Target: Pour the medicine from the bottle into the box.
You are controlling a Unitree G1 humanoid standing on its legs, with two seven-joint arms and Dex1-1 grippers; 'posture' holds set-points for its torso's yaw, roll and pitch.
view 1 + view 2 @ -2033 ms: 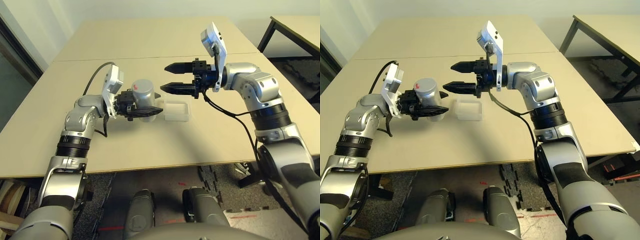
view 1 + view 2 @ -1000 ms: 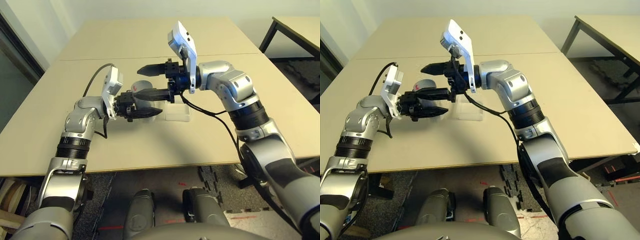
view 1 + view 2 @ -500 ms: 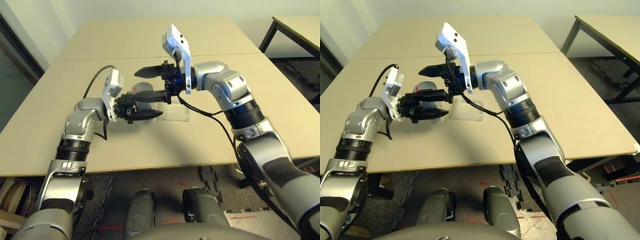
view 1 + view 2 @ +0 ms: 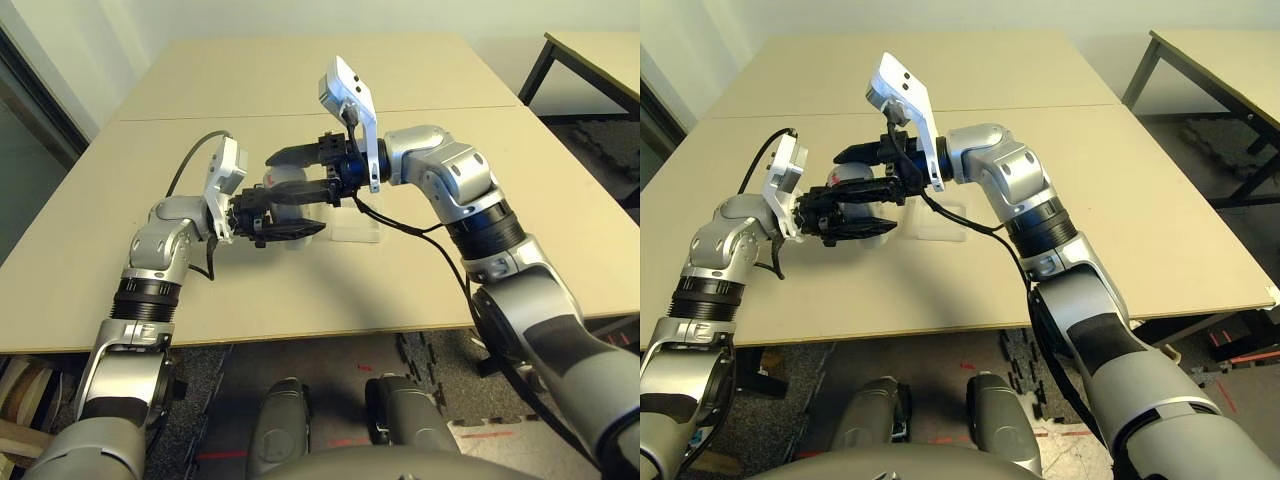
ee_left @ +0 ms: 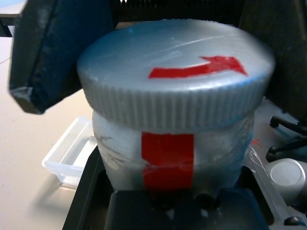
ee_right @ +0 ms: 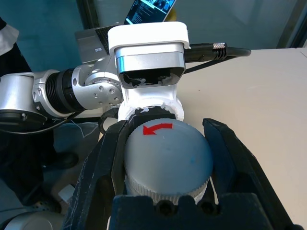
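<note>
Left tool [image 4: 285, 222] grips bottle [image 5: 168, 158]; right tool [image 6: 165, 158] clamps its cap [image 6: 165, 153] (still on).

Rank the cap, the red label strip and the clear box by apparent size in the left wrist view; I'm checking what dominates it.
1. cap
2. red label strip
3. clear box

The box sits farther from the camera, so its small look is partly distance.

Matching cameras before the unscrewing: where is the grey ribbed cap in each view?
Left eye: grey ribbed round cap left of centre.
Right eye: left of centre.
Left wrist: middle, atop silver-grey red-labelled bottle.
Right wrist: middle, arrow showing.
Shared landmark: right claw clamped on it.
</note>
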